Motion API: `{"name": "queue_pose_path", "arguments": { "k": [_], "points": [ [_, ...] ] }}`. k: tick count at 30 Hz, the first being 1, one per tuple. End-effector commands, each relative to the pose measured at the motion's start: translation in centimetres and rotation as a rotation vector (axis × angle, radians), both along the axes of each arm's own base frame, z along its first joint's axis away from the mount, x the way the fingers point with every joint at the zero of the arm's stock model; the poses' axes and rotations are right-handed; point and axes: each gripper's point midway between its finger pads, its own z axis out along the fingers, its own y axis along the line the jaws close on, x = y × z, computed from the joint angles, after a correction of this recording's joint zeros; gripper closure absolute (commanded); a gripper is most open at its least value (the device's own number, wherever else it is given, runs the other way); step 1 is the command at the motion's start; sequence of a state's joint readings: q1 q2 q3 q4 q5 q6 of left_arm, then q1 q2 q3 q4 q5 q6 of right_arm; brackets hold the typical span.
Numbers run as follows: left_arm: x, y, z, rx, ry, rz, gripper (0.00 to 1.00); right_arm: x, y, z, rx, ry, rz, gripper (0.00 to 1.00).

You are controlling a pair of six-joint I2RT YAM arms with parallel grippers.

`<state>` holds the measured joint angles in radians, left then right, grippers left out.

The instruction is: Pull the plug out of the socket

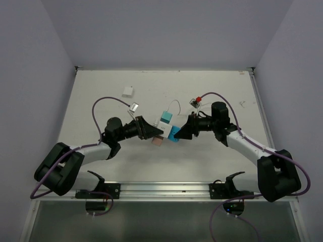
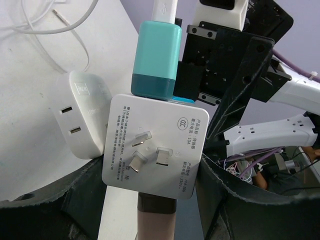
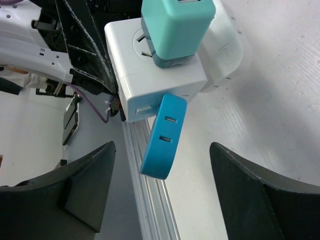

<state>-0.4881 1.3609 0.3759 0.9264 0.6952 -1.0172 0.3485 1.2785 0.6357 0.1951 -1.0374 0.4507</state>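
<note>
Left claw: clenched on the socket. Its dark fingers press against the two lower flanks of the white cube, which sits squarely between them. The cube's three-pin face is turned toward the left wrist camera.

Brown plug: seated in the underside of the socket. It hangs down in the gap between the left claw's fingers. Contact between plug and fingers cannot be confirmed.

White rounded plug: fitted to the socket's side, just outside the left claw's left finger. Two dark slots show on its face. A thin white cable lies looped on the table beyond it.

Teal plug: seated on the socket's top face, above the left claw and clear of both fingers.

Blue plug: on the socket face turned toward the right claw. It is tilted, its upper end against the cube and its lower end swung away.

Right claw: released, fingers spread wide. The blue plug hangs between them, apart from both. The socket sits just beyond the fingertips, untouched by this claw.
</note>
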Motion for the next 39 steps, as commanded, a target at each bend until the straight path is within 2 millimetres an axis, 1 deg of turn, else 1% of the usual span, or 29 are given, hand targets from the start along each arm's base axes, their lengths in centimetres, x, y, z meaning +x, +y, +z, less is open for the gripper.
{"name": "queue_pose_path", "arguments": {
  "k": [1,6,7,10,14,16,17,18,20,21,22,23,26,27,28,30,31,33,36,39],
  "points": [
    [0.6,0.5,4.7,-0.107,-0.151,0.039,1.0,1.4,0.7,1.6,0.045,-0.044,-0.03,0.23],
    [0.9,0.6,4.7,-0.117,-0.148,0.059,1.0,2.2,1.1,2.4,0.064,-0.048,-0.068,0.4],
    [0.8,0.6,4.8,-0.121,-0.146,0.06,1.0,2.2,1.2,2.4,0.066,-0.048,-0.069,0.44],
    [0.9,0.6,5.0,-0.139,-0.147,0.067,1.0,2.2,1.7,2.6,0.074,-0.044,-0.065,0.52],
    [0.9,0.8,5.5,-0.163,-0.147,0.08,1.0,2.2,2.2,1.8,0.065,-0.02,-0.067,0.55],
    [0.8,0.8,5.7,-0.173,-0.153,0.08,1.0,2.1,2.4,1.5,0.061,-0.016,-0.062,0.6],
    [0.8,0.9,5.8,-0.175,-0.153,0.08,1.0,2.2,2.4,1.4,0.06,-0.012,-0.065,0.64],
    [0.8,0.9,5.8,-0.178,-0.154,0.083,1.0,2.2,2.3,1.2,0.057,-0.01,-0.066,0.74],
    [0.8,1.0,5.7,-0.176,-0.153,0.088,1.0,2.2,2.2,0.9,0.044,-0.009,-0.074,0.85],
    [0.8,1.0,5.7,-0.176,-0.156,0.091,1.0,2.2,2.2,0.7,0.039,-0.01,-0.074,0.94],
    [0.8,1.1,5.6,-0.174,-0.153,0.096,1.0,2.1,2.1,0.6,0.034,-0.009,-0.072,0.98],
    [0.8,1.2,5.5,-0.173,-0.152,0.1,1.0,1.9,2.0,0.3,0.025,-0.005,-0.068,1.0],
    [1.0,2.0,5.1,-0.174,-0.146,0.121,1.0,1.7,1.7,0.2,0.021,-0.012,-0.062,1.0],
    [1.0,2.2,5.3,-0.181,-0.156,0.125,1.0,1.4,1.7,0.2,0.023,-0.006,-0.052,1.0],
    [1.3,2.8,4.8,-0.179,-0.144,0.144,1.0,1.6,1.4,0.1,0.024,-0.006,-0.058,1.0],
    [1.6,3.8,5.1,-0.193,-0.155,0.165,1.0,1.3,1.1,0.0,0.032,0.006,-0.052,1.0],
    [1.5,4.2,4.7,-0.197,-0.135,0.173,1.0,1.6,0.6,-0.1,0.034,0.006,-0.063,1.0],
    [2.0,5.2,4.8,-0.204,-0.143,0.205,1.0,1.6,0.2,-0.4,0.039,0.018,-0.072,1.0],
    [2.5,6.2,4.3,-0.198,-0.135,0.242,1.0,1.7,-0.2,-0.4,0.045,0.022,-0.072,1.0],
    [2.8,6.7,3.9,-0.187,-0.135,0.261,1.0,1.7,-0.4,-0.5,0.04,0.021,-0.078,1.0]
  ]
}}
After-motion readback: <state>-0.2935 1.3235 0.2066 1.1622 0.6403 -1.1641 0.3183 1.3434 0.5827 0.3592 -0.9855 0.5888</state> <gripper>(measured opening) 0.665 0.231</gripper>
